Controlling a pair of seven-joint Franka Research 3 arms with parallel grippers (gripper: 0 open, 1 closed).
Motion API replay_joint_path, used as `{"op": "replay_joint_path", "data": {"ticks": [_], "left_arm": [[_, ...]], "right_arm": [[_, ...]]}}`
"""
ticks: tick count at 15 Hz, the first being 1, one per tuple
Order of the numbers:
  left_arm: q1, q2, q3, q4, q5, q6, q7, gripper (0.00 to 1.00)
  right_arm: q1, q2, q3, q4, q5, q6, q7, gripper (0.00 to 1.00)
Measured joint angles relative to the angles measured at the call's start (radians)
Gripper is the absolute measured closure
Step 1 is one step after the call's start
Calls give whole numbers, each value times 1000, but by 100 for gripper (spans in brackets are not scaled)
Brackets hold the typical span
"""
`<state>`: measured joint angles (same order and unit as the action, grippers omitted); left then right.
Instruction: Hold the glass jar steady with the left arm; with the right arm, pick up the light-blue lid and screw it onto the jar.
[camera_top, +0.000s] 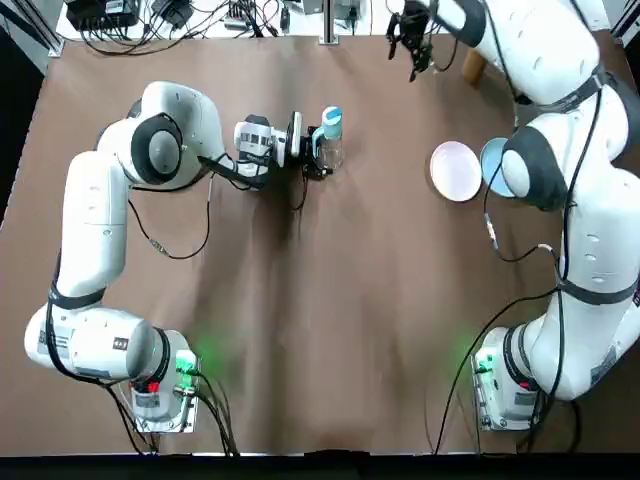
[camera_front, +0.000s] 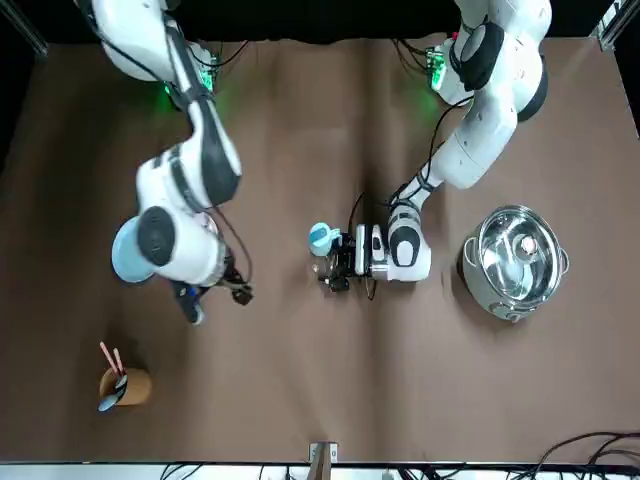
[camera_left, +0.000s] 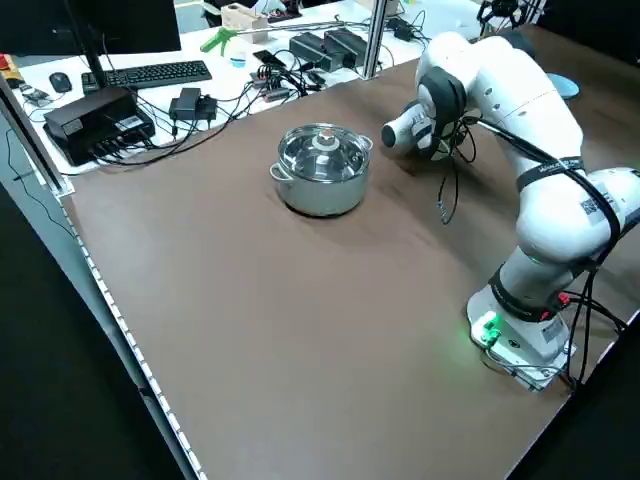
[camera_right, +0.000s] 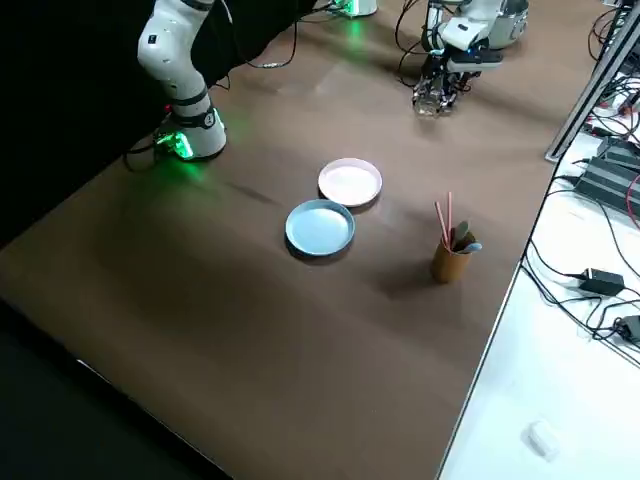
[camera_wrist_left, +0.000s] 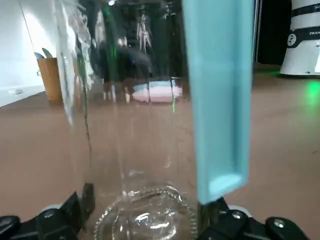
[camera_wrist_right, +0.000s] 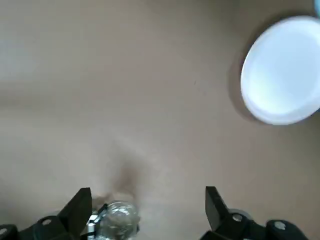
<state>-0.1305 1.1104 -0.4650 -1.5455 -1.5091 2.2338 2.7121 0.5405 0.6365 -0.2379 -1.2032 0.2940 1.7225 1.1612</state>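
L gripper (camera_top: 318, 152) clamped upright glass jar (camera_top: 334, 156), light-blue lid (camera_top: 331, 120) apparently atop; R gripper (camera_top: 412, 45) open, empty, by table's (camera_top: 300, 330) far edge, jar to its left.

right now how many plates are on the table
2: a white plate and a blue plate, side by side on the robot's right, the blue one farther right. No others show.

The brown-covered table (camera_top: 300, 330) is evenly lit from above, while its left, right and near sides fall away into darkness. A white bench (camera_right: 560, 380) adjoins the far edge, carrying a keyboard (camera_left: 150, 73), black power units (camera_left: 330, 45) and loose cables (camera_top: 200, 25). A metal post (camera_left: 376, 40) stands at that far edge.
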Motion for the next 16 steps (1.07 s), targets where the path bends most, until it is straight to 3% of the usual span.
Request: {"op": "replay_joint_path", "data": {"ticks": [10,16], "left_arm": [[3,-11,0,0,13,-1,-5,1],[25,-12,-1,-2,28,-5,-13,1]], "right_arm": [[-256,-54,-6,2,-1,-137,-660,0],[-364,-173,-10,11,-55,-244,-1090,0]]}}
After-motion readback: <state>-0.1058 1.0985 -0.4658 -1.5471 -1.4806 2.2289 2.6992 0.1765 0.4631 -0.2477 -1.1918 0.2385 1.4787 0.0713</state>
